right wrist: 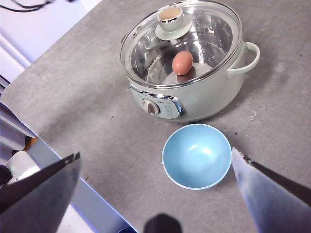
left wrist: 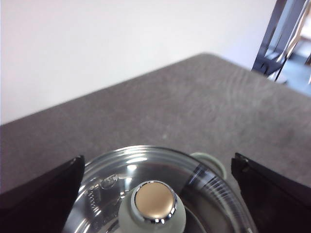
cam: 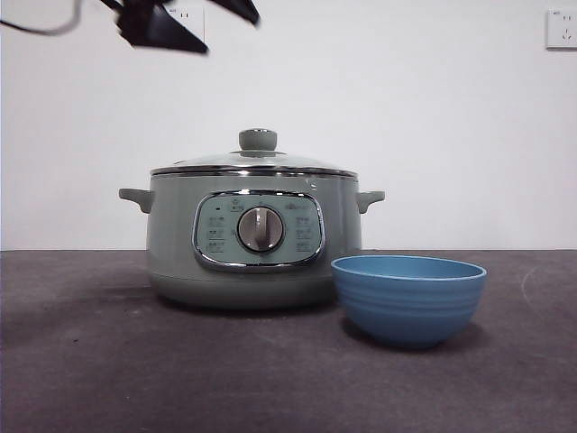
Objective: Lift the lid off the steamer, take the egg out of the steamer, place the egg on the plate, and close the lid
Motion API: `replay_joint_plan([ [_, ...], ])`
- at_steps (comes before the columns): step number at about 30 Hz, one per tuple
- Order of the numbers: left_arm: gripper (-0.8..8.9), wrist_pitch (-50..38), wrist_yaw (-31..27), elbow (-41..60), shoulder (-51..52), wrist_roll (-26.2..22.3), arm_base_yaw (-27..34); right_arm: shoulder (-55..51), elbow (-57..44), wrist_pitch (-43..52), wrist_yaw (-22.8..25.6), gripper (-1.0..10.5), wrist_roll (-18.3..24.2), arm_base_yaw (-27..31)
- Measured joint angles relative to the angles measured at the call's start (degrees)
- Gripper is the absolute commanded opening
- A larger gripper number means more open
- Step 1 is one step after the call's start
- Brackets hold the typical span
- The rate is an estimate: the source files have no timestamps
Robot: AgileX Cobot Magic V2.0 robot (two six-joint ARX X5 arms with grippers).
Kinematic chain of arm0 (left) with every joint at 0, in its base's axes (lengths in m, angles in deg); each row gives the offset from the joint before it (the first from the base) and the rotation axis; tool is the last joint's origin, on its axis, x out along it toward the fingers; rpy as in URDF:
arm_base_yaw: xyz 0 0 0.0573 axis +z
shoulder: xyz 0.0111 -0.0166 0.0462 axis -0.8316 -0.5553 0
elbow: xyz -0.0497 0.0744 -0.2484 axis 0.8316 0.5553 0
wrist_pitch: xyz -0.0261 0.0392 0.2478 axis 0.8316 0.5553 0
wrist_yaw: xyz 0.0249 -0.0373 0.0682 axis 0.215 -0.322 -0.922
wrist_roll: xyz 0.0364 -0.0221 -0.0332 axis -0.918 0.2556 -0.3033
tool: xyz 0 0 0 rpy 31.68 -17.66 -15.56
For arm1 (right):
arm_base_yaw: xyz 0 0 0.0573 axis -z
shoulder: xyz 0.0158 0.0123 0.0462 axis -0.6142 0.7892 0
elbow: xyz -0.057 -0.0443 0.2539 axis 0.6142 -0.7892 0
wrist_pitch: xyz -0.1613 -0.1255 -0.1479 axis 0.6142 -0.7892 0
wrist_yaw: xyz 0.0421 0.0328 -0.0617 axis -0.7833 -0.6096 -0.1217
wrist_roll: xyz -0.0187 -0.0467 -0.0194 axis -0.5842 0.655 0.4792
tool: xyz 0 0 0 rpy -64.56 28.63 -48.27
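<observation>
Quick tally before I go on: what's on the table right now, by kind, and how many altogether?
Steamer: 1
Lid, on the steamer: 1
Egg, inside the steamer: 1
Blue bowl, empty: 1
Total: 4
No plate is in view.

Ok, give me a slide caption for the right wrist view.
Brown egg visible through the closed glass lid of the steamer, empty blue bowl beside it, right gripper open above.
</observation>
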State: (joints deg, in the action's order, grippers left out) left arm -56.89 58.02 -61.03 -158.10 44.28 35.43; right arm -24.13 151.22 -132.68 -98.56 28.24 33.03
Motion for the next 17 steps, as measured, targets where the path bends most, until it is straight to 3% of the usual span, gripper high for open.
replay_joint_plan([
  [7, 5.11, -3.91, -3.04, -1.38, -9.46, -1.90, -1.81, 0.33, 0.00, 0.00, 0.00, 5.7, 0.00, 0.00],
  [17, 5.02, -5.16, -5.01, -1.38, -14.49, -2.05, -3.13, 0.48, 0.00, 0.00, 0.02, 5.7, 0.00, 0.00],
])
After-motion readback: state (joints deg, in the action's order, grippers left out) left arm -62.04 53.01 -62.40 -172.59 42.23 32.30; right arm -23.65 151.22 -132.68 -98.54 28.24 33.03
